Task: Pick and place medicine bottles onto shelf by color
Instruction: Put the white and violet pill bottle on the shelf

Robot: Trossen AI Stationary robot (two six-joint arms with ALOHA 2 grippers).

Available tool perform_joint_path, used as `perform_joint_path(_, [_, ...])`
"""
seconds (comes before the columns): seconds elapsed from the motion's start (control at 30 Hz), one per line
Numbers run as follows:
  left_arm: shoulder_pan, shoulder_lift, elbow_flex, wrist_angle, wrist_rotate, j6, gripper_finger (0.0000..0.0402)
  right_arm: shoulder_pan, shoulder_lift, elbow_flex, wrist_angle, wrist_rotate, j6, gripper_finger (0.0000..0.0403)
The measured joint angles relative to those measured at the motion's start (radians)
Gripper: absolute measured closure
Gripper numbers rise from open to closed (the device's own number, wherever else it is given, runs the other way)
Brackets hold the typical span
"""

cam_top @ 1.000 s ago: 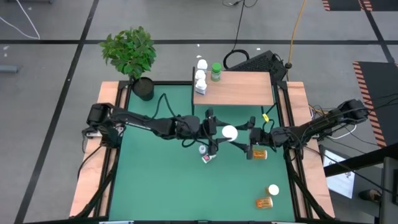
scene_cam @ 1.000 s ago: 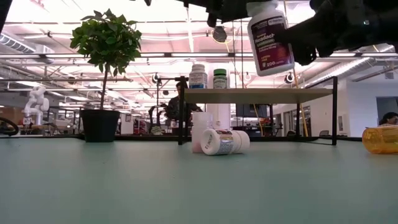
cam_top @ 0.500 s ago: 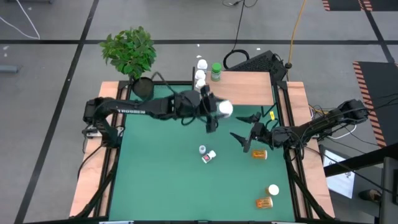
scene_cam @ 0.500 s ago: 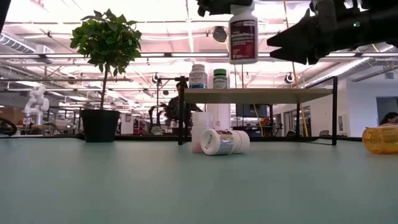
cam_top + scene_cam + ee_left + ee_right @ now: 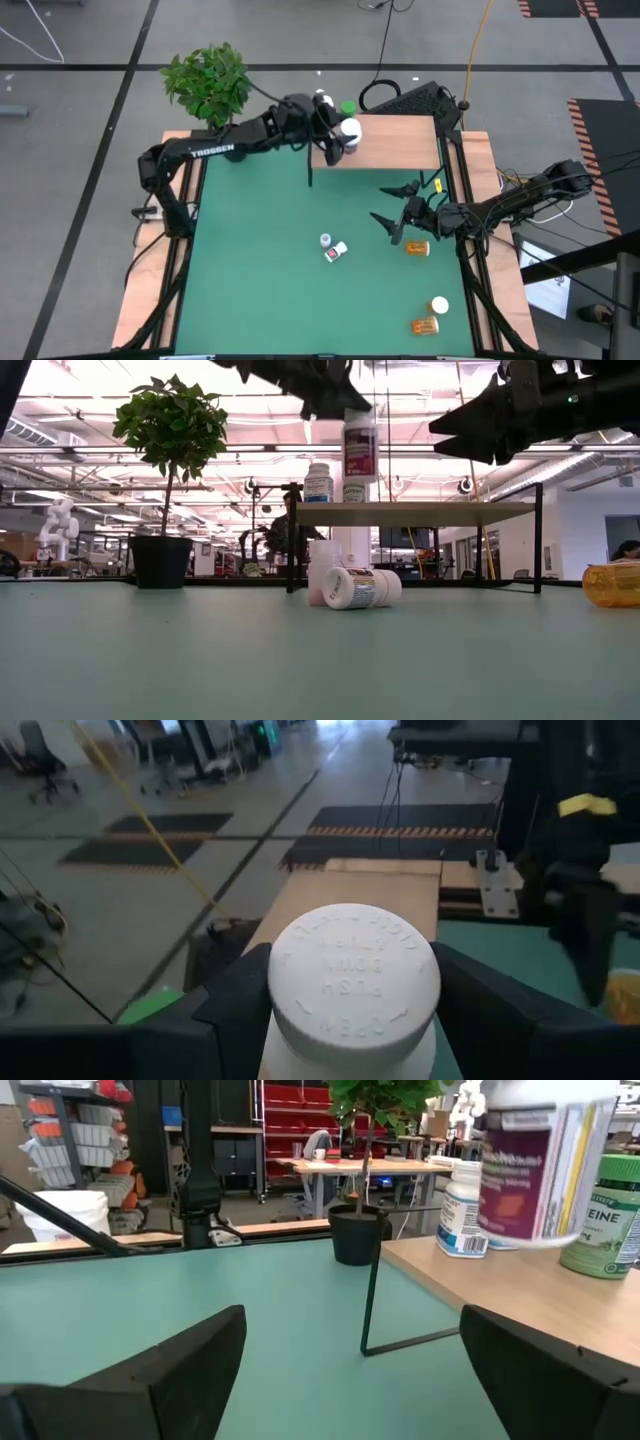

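- left gripper (image 5: 338, 130): arm stretched to top centre of high view, fingers clamped on a load
- right gripper (image 5: 392, 212): right of centre, fingers spread wide, empty

Large open robotics lab or workshop: grey floor (image 5: 90, 160) marked with black tape lines, hazard-striped mats (image 5: 400, 818), red parts bins (image 5: 275, 1110), workbenches (image 5: 360, 1168), ceiling strip lights (image 5: 90, 400).

Left gripper (image 5: 338, 131) carried white bottle (image 5: 349, 130) (upright) over shelf (image 5: 395, 145).
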Motion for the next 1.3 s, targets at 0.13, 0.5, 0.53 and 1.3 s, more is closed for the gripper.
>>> perform_joint_path(0.13, [0.027,0.021,-0.001,0.002,0.027,-0.009,0.0151,0.000,0.000,0.000,0.004,0.000,-0.002,0.0039])
perform_joint_path(0.5, [0.054,0.078,-0.001,0.015,0.027,0.002,0.0158,-0.029,0.000,0.000,0.005,-0.007,0.000,0.0039])
perform_joint_path(0.53, [0.058,0.079,-0.002,0.014,0.026,-0.002,0.0157,-0.030,0.000,0.000,0.005,-0.007,0.001,0.0039])
perform_joint_path(1.3, [0.091,0.095,-0.002,0.053,0.025,0.013,0.0087,-0.031,0.000,0.000,0.020,-0.008,-0.014,0.0039])
